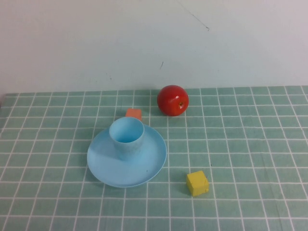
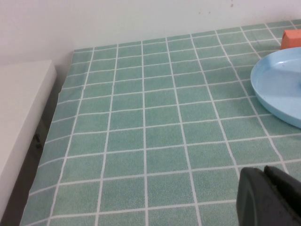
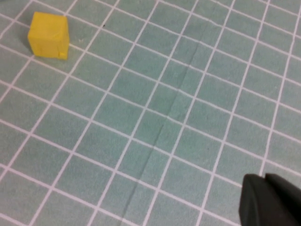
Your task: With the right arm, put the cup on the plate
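The light blue cup stands upright on the light blue plate, toward the plate's far side, at the table's middle in the high view. The plate's rim also shows in the left wrist view. Neither arm shows in the high view. My left gripper is shut and empty above the checked cloth, to the left of the plate. My right gripper is shut and empty above bare cloth, away from the cup.
A red apple lies behind the plate to the right. An orange block sits just behind the plate, also in the left wrist view. A yellow cube sits right of the plate's front, also in the right wrist view. The table's left edge borders a white surface.
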You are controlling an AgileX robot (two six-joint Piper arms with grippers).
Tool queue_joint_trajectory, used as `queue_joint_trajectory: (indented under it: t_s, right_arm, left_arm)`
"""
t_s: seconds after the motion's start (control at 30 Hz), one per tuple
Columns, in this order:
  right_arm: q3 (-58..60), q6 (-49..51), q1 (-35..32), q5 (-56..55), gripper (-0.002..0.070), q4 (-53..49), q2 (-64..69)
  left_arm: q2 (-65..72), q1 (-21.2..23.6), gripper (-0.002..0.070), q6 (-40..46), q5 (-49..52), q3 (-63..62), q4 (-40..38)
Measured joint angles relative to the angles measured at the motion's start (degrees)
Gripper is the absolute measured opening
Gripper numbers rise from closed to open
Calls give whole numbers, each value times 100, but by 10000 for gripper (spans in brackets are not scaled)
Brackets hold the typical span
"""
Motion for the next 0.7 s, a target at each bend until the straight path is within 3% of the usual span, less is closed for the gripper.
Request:
queue_joint_trajectory:
  t_s: [0.4,0.7]
  right_arm:
    - [194,28,0,12,-3,24,0]
    - [854,-1123,-250,-563,-3,-491,-859]
  left_arm:
    - [0,0,-4,0,0,0,0]
    - [0,0,-4,-8,0,0,0]
